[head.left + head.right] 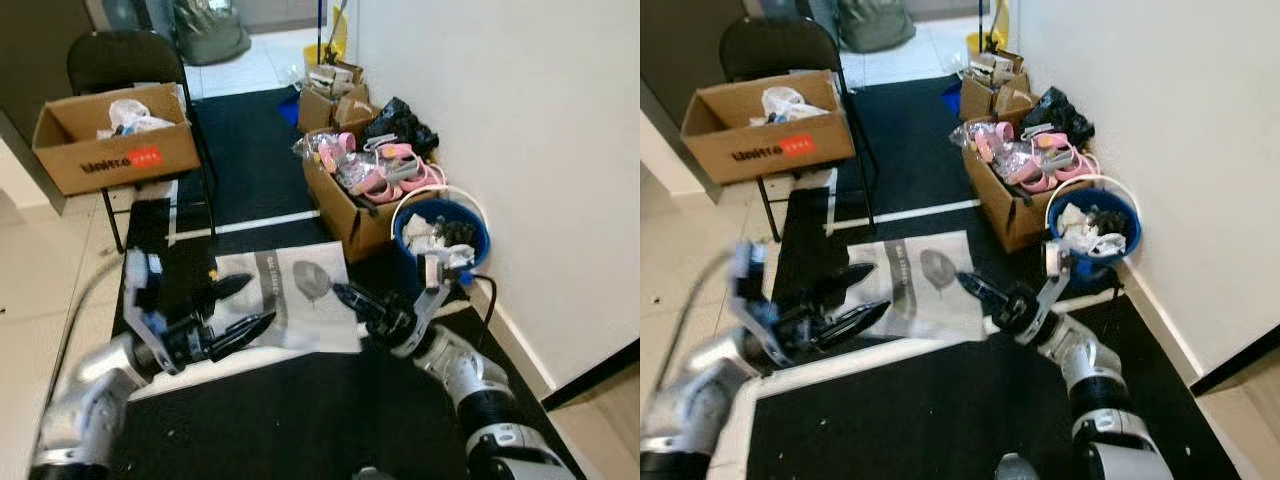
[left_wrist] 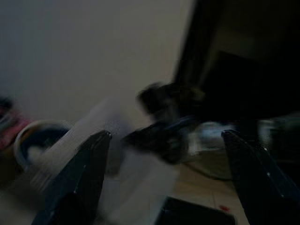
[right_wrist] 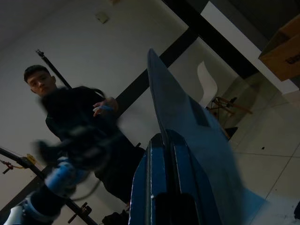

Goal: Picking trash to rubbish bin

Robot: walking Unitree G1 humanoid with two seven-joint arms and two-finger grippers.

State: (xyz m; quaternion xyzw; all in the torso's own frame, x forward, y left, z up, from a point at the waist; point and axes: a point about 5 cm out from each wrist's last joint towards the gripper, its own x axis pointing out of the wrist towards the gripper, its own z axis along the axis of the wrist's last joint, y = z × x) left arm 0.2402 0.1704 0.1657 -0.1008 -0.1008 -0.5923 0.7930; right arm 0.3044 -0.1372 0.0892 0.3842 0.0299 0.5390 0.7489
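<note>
Grey printed paper sheet (image 1: 300,295) sits clamped in your right pincer (image 1: 345,296); your left pincer (image 1: 240,305) gapes wide beside it.

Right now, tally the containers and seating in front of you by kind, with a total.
Cardboard boxes: 3, one on the chair, one full of pink items, one further back by the wall
Blue bins: 1
Black folding chairs: 1
Total: 5
</note>
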